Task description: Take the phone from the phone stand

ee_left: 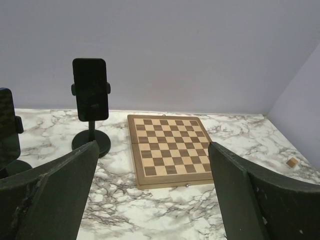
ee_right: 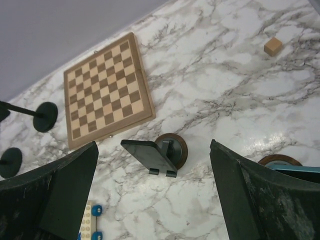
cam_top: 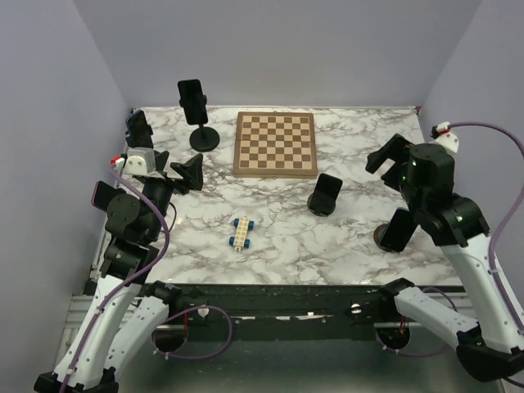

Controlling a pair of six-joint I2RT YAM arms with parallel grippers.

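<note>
You have the phone [cam_top: 328,190] leaning in its low stand [ee_right: 179,150] mid-table, just off the board's [cam_top: 275,144] near right corner; a second phone [cam_top: 193,100] stands clamped on a tall post left of the board. Your right gripper [cam_top: 385,155] hovers to the phone's right, apart from it, fingers spread and holding nothing; your left gripper [cam_top: 188,173] hangs near the board's left side, fingers likewise spread and empty.
</note>
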